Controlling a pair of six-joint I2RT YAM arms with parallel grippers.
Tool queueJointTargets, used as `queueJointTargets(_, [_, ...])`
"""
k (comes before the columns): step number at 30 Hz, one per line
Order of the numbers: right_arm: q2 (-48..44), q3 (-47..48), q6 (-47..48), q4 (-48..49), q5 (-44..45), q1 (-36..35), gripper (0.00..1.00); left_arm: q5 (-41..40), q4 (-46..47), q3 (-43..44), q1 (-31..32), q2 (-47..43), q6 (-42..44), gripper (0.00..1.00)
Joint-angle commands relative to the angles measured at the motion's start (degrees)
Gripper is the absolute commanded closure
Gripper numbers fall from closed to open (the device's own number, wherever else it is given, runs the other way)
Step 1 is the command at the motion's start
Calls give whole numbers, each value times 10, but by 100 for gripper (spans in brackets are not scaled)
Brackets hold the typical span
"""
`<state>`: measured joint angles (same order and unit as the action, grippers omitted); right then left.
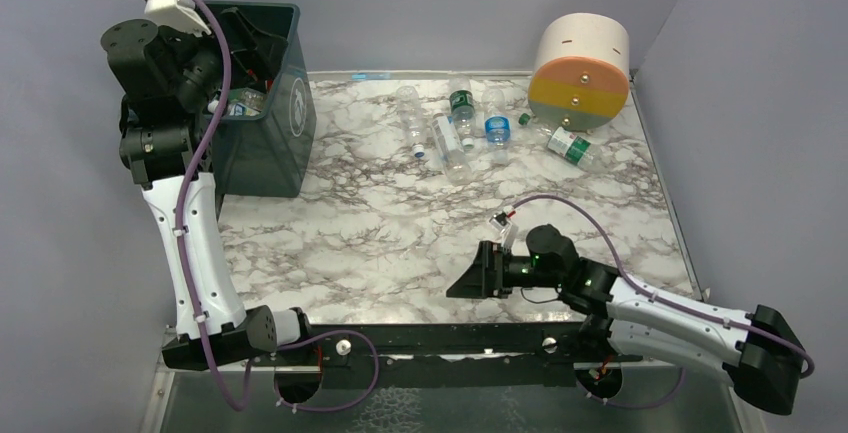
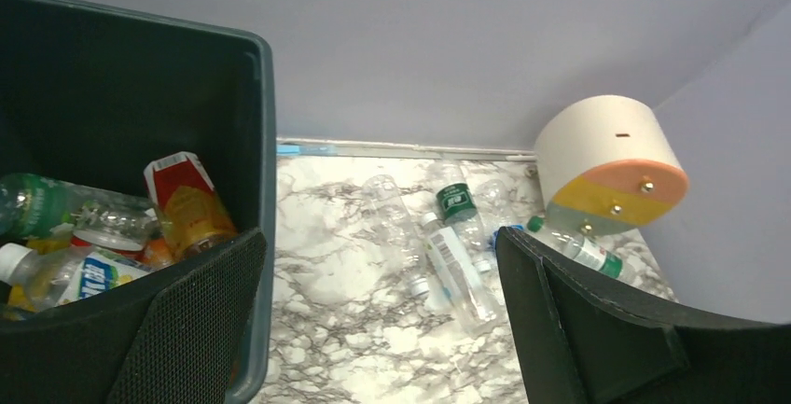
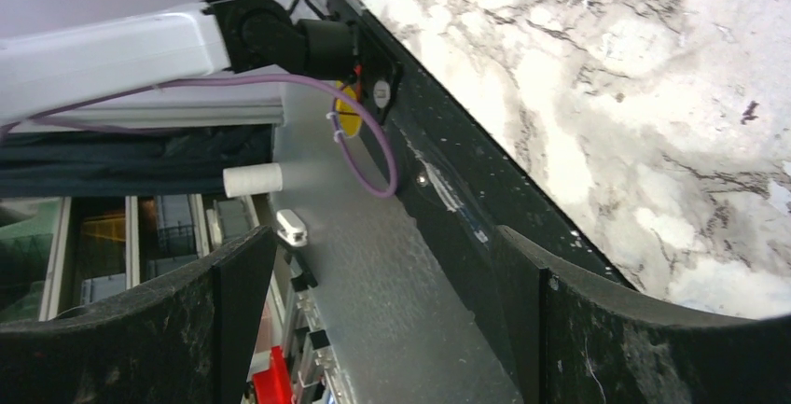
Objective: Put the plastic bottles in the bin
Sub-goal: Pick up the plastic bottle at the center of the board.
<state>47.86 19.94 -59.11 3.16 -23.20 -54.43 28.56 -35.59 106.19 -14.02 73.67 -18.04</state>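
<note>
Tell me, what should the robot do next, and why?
Probably lift the left end effector away from the bin and swing it toward the nearest clear bottle. It hangs open and empty over the bin, and several bottles lie on the table.

Top view: left arm (image 1: 165,103) covers most of the bin (image 1: 272,143) interior, so the contents there are unresolved. Left wrist view: bin's left side cut by frame edge; binned bottles (image 2: 187,203) overlap, count unclear. Loose bottles (image 1: 450,128) right of the bin: label text too small.
</note>
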Motion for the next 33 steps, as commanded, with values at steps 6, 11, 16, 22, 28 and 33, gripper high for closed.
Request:
queueJointTargets(6, [-112, 3, -7, -74, 24, -4, 12, 101, -14, 23, 1, -40, -42, 1])
queueJointTargets(11, [-168, -4, -13, -117, 41, -4, 12, 137, 30, -17, 3, -47, -87, 1])
queueJointTargets(16, [-185, -10, -20, -123, 44, -4, 12, 148, 80, -38, 31, -24, -113, 1])
queueJointTargets(22, [-141, -5, -21, -88, 34, -4, 12, 43, 64, -20, 186, 19, -74, 1])
queueJointTargets(28, [-119, 18, -13, -91, 36, -4, 12, -100, 58, -46, 366, 78, -32, 1])
queueJointTargets(33, [-132, 18, -14, -114, 41, -4, 12, -204, 93, -94, 402, 146, -39, 1])
